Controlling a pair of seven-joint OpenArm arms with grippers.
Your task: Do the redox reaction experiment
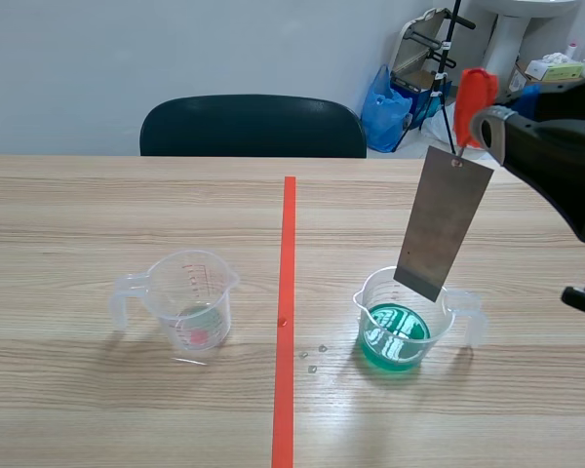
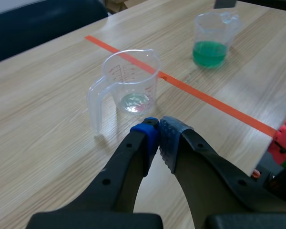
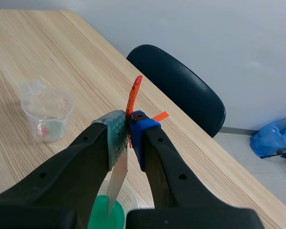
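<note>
A pale wooden table (image 1: 97,409) runs back to a dark chair (image 1: 253,127). The right gripper (image 3: 128,131) is clamped on a red clip (image 1: 471,97). A grey metal plate (image 1: 442,224) hangs tilted from the clip, its lower edge at the rim of the cup of green liquid (image 1: 402,322). That arm is raised above the cup. The left gripper (image 2: 158,136) has its pads together on nothing, well above the table and not yet at the clear cup (image 1: 190,302). The clear cup stands well left of the green one, with bare tabletop between them.

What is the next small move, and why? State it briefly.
Probably move the left gripper in to the clear cup and keep the right one still. It is shut on the red clip, and the plate hangs tilted above the beaker, its lower edge apparently not yet in the green liquid.
</note>
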